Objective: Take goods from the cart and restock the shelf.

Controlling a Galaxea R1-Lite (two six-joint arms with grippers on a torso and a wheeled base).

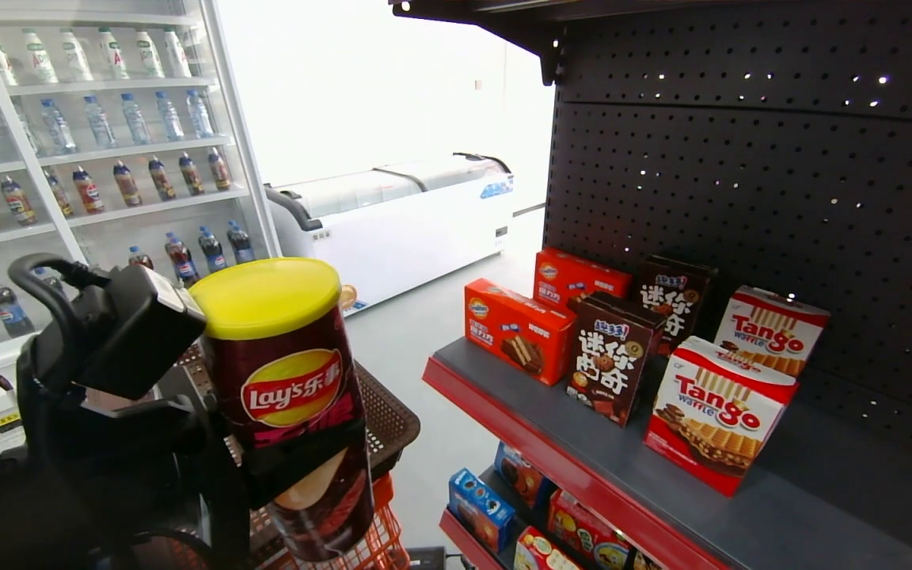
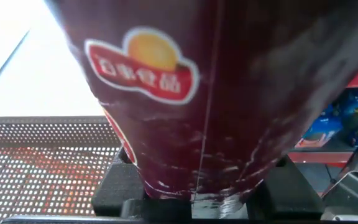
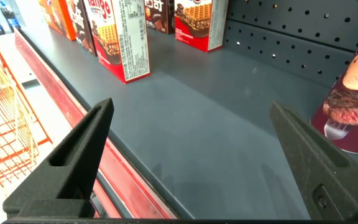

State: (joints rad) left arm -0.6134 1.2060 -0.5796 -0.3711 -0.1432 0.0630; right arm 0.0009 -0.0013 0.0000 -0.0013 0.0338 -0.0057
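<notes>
Nearest on the left, above the cart point(image 1: 394, 418), the left gripper point(image 1: 305, 453) is clamped on the upright chips can point(image 1: 286, 380), gripping it below its middle. Held that low, the tall can might tilt or slip during the carry. Swung right, it could clip the shelf point(image 1: 804, 514) edge or topple the waffle box point(image 1: 713, 416). Farther right, the right gripper point(image 3: 191, 109) hangs over the shelf, spread wide and holding nothing.

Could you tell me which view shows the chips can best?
The head view: the whole chips can, yellow lid up, in the left hand. The left wrist view gives its lower body close up; the right wrist view faces the shelf.
</notes>
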